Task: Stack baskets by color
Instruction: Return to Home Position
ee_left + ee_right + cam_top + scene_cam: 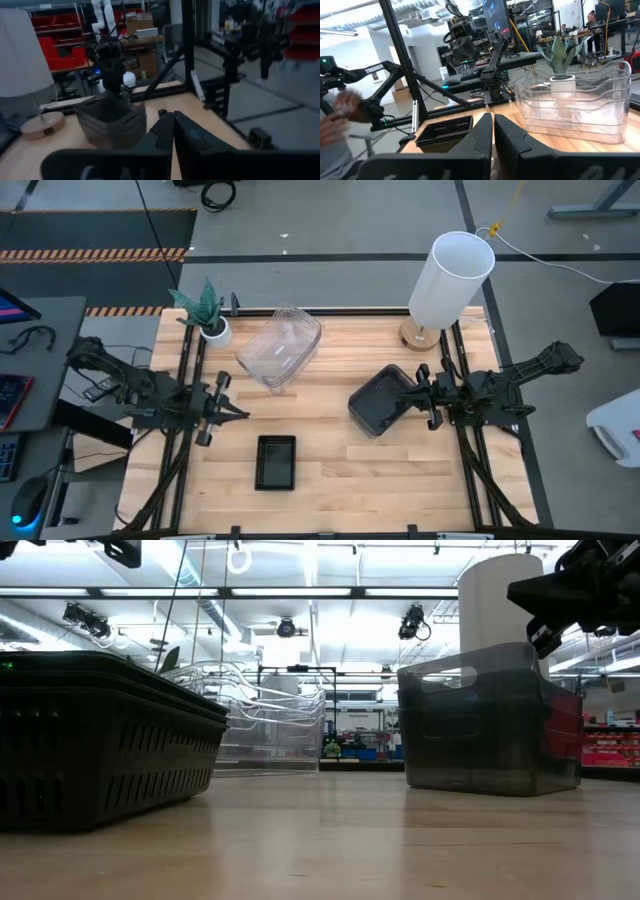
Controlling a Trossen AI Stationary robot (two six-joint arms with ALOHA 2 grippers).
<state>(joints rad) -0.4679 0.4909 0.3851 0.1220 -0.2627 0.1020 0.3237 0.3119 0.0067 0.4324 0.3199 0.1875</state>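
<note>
Left gripper (241, 413), right gripper (413, 394) closed | clear baskets (280, 348) nested | grey baskets (375, 406) nested

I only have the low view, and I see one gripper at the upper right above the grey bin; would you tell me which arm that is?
Observer: It is the right gripper. In the high view it sits over the right-hand rim of the grey bins.
Operator: Thank you. Are its fingers open?
Observer: No. The right wrist view shows its fingers shut together with nothing between them.
Operator: And where is the left arm, which I cannot see at all?
Observer: The left gripper is at the table's left side, between the clear bins and the black trays, touching neither.
</note>
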